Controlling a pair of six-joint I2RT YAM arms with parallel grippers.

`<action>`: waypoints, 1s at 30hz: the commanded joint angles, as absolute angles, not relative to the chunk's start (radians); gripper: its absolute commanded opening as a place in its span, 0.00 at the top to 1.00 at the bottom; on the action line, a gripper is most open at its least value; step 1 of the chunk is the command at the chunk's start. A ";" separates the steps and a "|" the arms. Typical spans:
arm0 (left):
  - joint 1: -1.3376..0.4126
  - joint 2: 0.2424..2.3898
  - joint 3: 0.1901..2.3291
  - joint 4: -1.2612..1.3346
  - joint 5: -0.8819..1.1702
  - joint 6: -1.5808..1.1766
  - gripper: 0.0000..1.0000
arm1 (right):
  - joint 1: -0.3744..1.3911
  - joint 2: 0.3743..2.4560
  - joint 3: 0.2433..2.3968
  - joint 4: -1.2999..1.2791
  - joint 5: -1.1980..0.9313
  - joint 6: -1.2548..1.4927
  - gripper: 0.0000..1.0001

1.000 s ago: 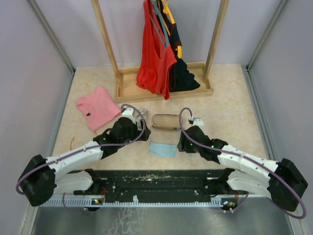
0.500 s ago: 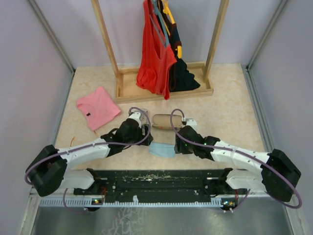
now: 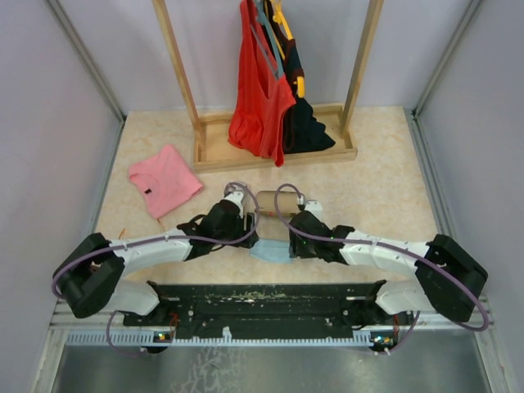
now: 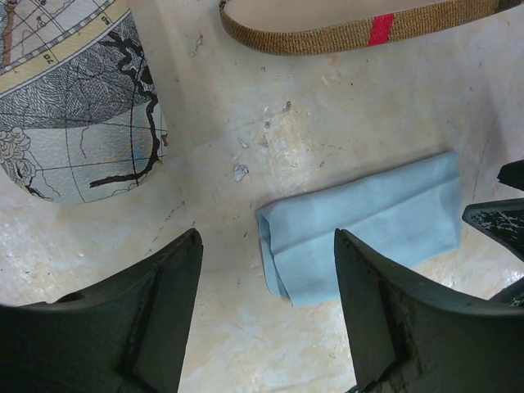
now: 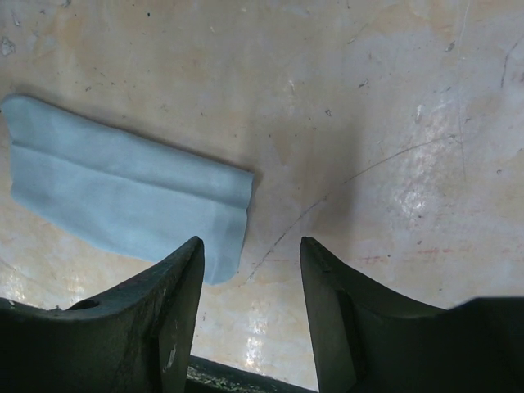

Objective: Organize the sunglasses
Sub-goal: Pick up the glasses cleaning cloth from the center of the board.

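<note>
The sunglasses are out of view in every frame. A folded light blue cloth (image 3: 268, 250) lies on the table between my two grippers, just in front of the brown oblong case (image 3: 276, 201) with a red stripe. My left gripper (image 3: 239, 216) hovers open over the cloth's left end (image 4: 364, 221), nothing between its fingers (image 4: 176, 278). My right gripper (image 3: 293, 231) is open over the cloth's right end (image 5: 123, 196), its left finger (image 5: 176, 286) overlapping the cloth's corner in view.
A map-printed cylinder (image 4: 74, 106) stands left of the case edge (image 4: 344, 29). A pink shirt (image 3: 164, 180) lies at back left. A wooden rack (image 3: 274, 151) with hanging clothes stands at the back. A black rail (image 3: 262, 299) runs along the near edge.
Both arms have swung inward toward the blue cloth, the left from the left and the right from the right. The left jaws have narrowed somewhat.
</note>
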State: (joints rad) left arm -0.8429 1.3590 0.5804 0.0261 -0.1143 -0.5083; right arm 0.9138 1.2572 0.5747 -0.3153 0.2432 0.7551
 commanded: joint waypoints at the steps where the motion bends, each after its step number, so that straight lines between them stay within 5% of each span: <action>1: -0.851 1.371 0.603 0.039 -0.104 -0.493 0.30 | 0.921 1.299 0.640 -0.252 0.267 0.763 0.50; 30: -0.938 1.565 0.729 -0.117 -0.260 -0.497 0.57 | 0.825 1.172 0.509 -0.208 0.229 0.795 0.58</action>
State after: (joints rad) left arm -0.9245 1.5364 0.7097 -0.0383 -0.2039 -0.4934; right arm 0.8352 1.2011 0.5167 -0.2317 0.2268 0.7883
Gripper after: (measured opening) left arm 0.444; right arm 0.419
